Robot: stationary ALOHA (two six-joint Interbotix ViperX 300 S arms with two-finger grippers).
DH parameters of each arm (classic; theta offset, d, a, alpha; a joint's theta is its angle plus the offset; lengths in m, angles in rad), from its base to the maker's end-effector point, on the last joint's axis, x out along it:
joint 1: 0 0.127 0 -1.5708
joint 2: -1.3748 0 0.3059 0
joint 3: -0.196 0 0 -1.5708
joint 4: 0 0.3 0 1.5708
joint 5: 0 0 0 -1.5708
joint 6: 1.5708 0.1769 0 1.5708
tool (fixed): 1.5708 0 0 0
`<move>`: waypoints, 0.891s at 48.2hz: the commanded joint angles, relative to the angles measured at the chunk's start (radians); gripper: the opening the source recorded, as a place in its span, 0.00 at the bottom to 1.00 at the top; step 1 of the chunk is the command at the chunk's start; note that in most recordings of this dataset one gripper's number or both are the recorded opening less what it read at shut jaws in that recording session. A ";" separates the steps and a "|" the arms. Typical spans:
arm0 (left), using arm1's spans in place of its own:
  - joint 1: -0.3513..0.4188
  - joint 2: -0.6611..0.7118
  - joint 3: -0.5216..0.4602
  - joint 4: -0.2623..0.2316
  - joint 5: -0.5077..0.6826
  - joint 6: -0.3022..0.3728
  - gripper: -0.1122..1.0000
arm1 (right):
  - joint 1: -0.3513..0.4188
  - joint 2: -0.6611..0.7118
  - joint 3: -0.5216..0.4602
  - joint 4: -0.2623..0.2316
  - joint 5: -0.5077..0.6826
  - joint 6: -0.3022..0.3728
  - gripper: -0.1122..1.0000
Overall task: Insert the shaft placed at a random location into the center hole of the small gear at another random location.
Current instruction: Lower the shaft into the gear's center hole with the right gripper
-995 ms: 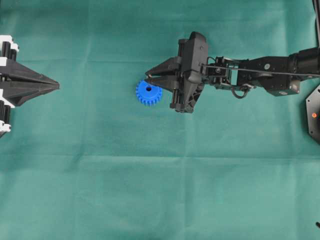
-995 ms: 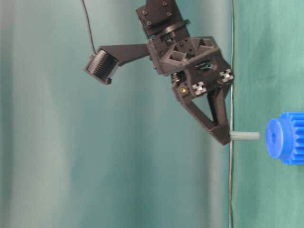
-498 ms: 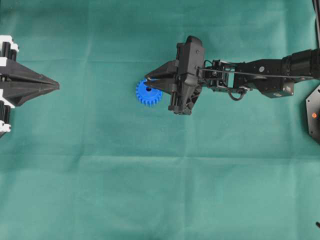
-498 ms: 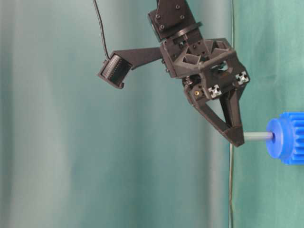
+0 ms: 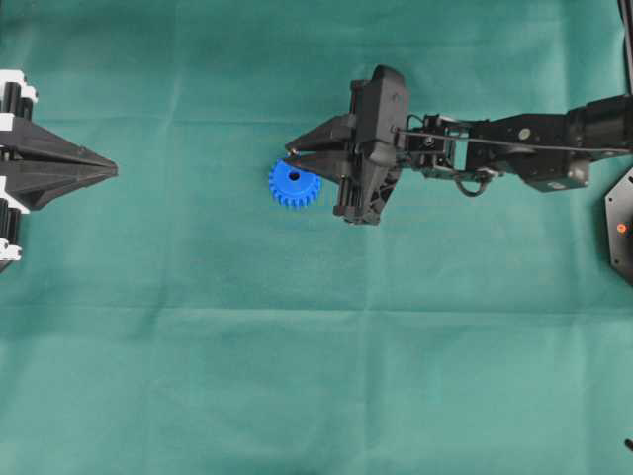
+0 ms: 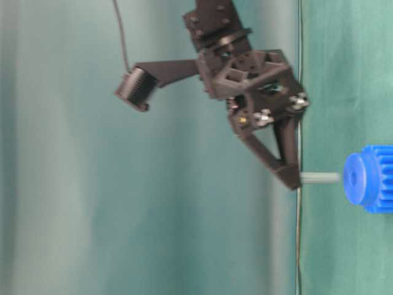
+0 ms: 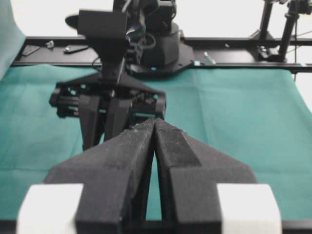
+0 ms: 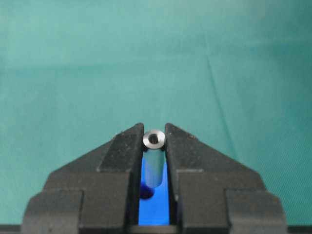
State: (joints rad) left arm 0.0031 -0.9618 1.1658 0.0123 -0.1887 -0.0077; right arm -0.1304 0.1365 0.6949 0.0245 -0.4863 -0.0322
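Note:
My right gripper point(image 5: 290, 154) is shut on the shaft point(image 8: 154, 163), a short silvery pin pinched by its upper end between the two black fingertips. The pin points straight at the small gear point(image 5: 294, 184), bright blue and lying flat on the green cloth. In the table-level view the shaft point(image 6: 320, 177) ends a hair short of the gear point(image 6: 368, 179) hub. Through the right wrist view, the center hole point(image 8: 145, 193) shows dark just left of the pin's lower end. My left gripper point(image 5: 111, 170) rests shut and empty at the far left.
Green cloth point(image 5: 316, 376) covers the whole table. A black base with an orange dot point(image 5: 620, 228) sits at the right edge. From the left wrist view, the right arm point(image 7: 113, 105) stands across the cloth, with a black frame rail behind it.
Half a second ago the shaft's end touched the gear's hub. The right gripper has since drawn back a little, leaving a thin gap. The left gripper has not moved.

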 commanded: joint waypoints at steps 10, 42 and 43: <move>0.002 0.006 -0.017 0.003 -0.006 -0.002 0.10 | 0.006 -0.055 -0.021 0.003 0.011 0.012 0.22; 0.002 0.006 -0.017 0.003 -0.006 -0.002 0.10 | 0.017 0.046 -0.021 0.031 -0.032 0.031 0.22; 0.002 0.008 -0.017 0.003 -0.006 -0.002 0.10 | 0.017 0.048 -0.023 0.032 -0.034 0.031 0.22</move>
State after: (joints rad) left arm 0.0015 -0.9618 1.1658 0.0138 -0.1887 -0.0077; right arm -0.1181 0.1917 0.6949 0.0491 -0.4985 -0.0153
